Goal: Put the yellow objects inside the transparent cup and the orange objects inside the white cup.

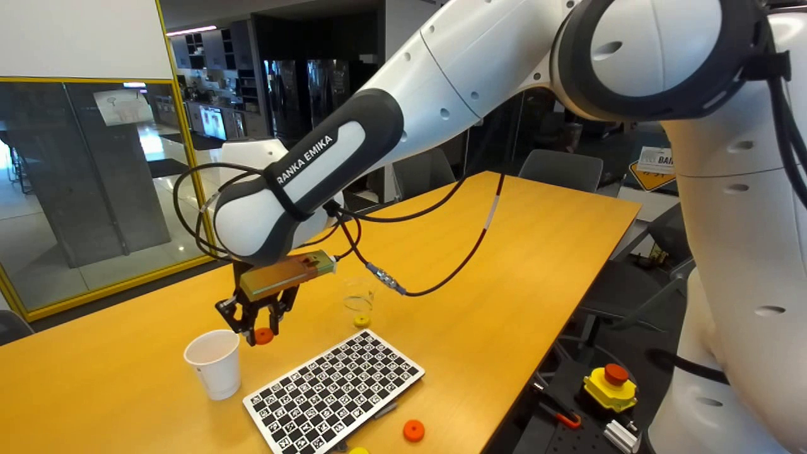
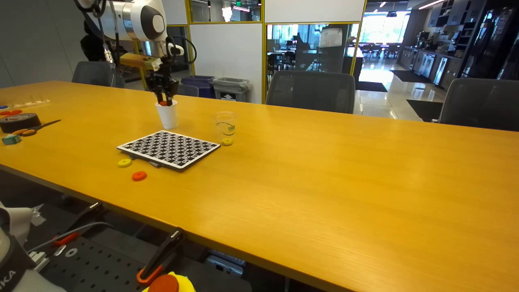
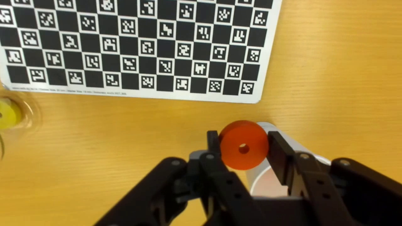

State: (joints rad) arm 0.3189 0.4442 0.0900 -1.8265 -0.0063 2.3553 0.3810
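Jaws of the gripper (image 3: 243, 145) are clamped on an orange disc (image 3: 243, 136) — parted only as far as its edge forces them, one of the black fingers (image 3: 214, 142) pressed to each side. The disc sits right between the fingertips, smooth and round, its face and the small hole through its centre turned to the wrist camera.

Close by stands the white cup (image 1: 220, 375), upright, opaque, tapering down from a wider rim. In an exterior view the disc (image 1: 263, 336) hangs just beside that rim; in the wrist view it covers part of the cup's wall, and the gripper hides part of the mouth. Whether disc and cup touch, I cannot tell.

Farther out lies a flat checkered board (image 3: 141, 47), white-bordered with rounded corners, its black squares alternating with white ones that carry blocky printed codes. Near one corner of it stands the transparent cup (image 2: 225, 121), thin-walled and upright, with a yellow disc (image 2: 227, 141) inside at the bottom. A second yellow disc (image 2: 124, 162) and a second orange disc (image 2: 139, 176) lie flat near another edge of the board, on the table (image 2: 344, 190) — fine wood grain shows in the wrist view. Well apart, in an exterior view, are a black roll of tape (image 2: 19, 122), orange-handled scissors (image 2: 29, 132) and a small green block (image 2: 11, 139).
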